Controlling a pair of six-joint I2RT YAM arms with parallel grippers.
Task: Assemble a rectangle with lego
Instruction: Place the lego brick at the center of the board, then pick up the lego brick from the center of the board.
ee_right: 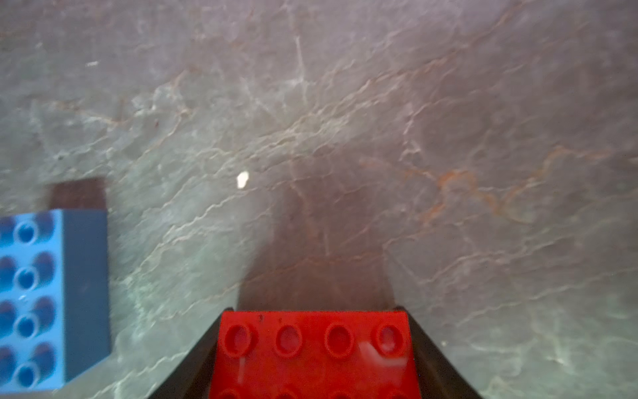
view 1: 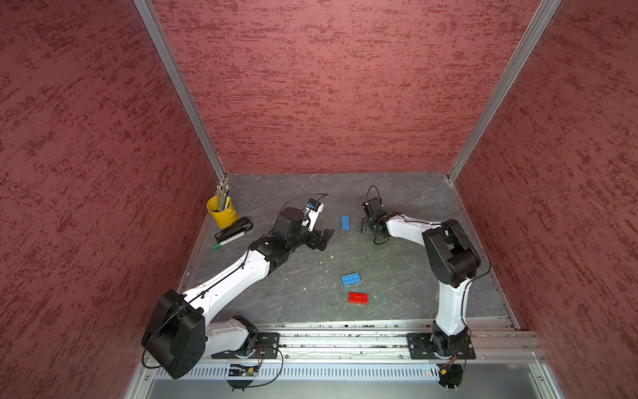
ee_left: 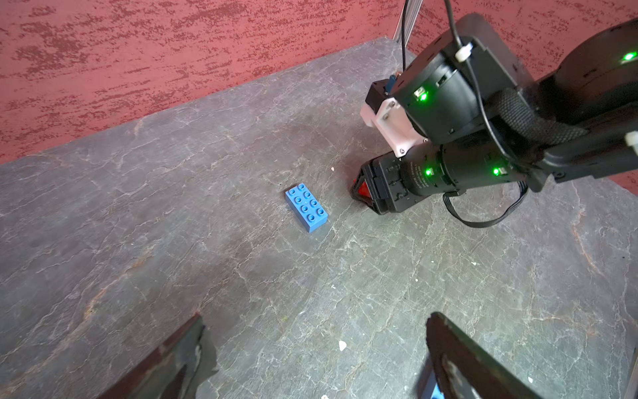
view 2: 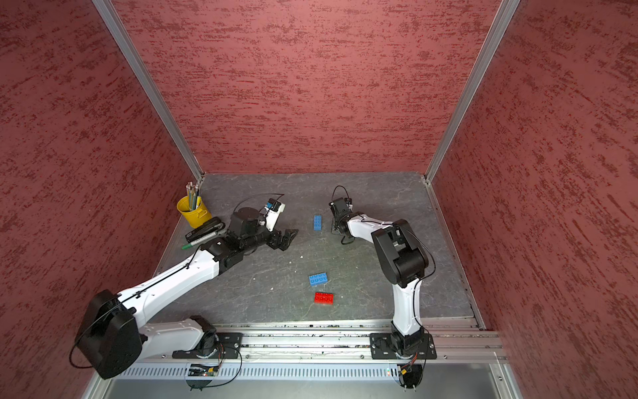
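Red brick (ee_right: 310, 355) in right gripper (ee_right: 314, 312)

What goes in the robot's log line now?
left gripper: open, empty | right gripper: holding red brick | far blue brick, near blue brick, other red brick: apart on table | nothing joined

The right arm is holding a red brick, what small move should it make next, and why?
Probably slide the right gripper toward the far blue brick and set the red brick flush against it: red is clamped in the jaws, and the blue one lies flat, studs up, beside it.
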